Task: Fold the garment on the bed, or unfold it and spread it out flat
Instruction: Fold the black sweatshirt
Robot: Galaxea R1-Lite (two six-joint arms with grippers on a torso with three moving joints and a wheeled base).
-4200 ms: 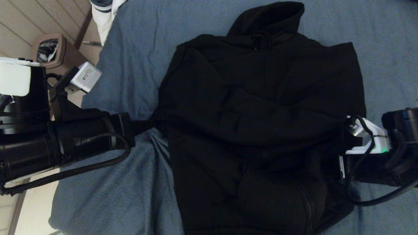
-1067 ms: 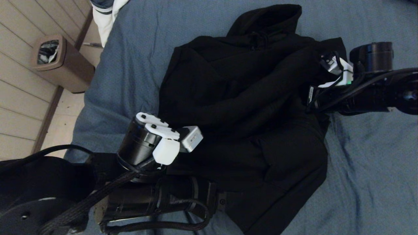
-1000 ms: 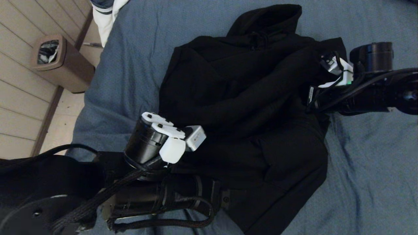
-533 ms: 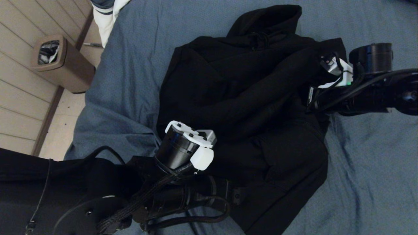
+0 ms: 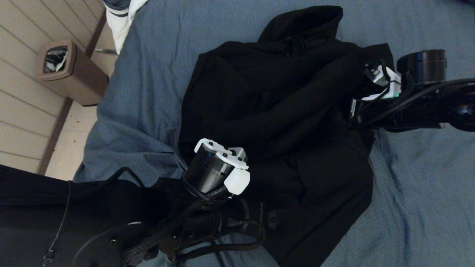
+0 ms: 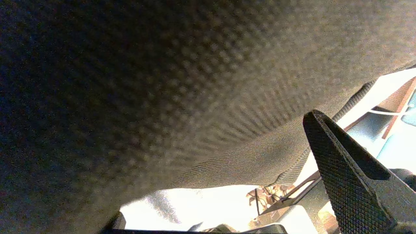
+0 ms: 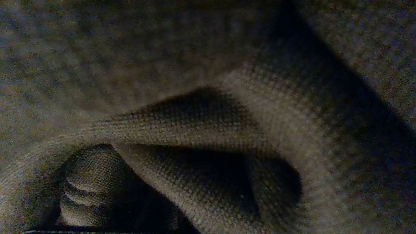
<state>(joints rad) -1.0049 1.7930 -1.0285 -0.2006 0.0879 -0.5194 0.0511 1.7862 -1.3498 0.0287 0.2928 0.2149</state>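
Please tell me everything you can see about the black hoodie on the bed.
The hoodie is black woven-looking fabric, lying crumpled and partly folded on the blue-grey bed. Its hood points to the far side, with a drawstring below it. A sleeve lies across the body. The right gripper, jaws shut, meets its right edge, and the right wrist view is filled with its folds. The left gripper reaches under its near left edge, jaws open.

You see a plain black hoodie on a blue-grey sheet (no pattern on either), a brown bin, pale floor, planked wall, and white-and-navy bedding.
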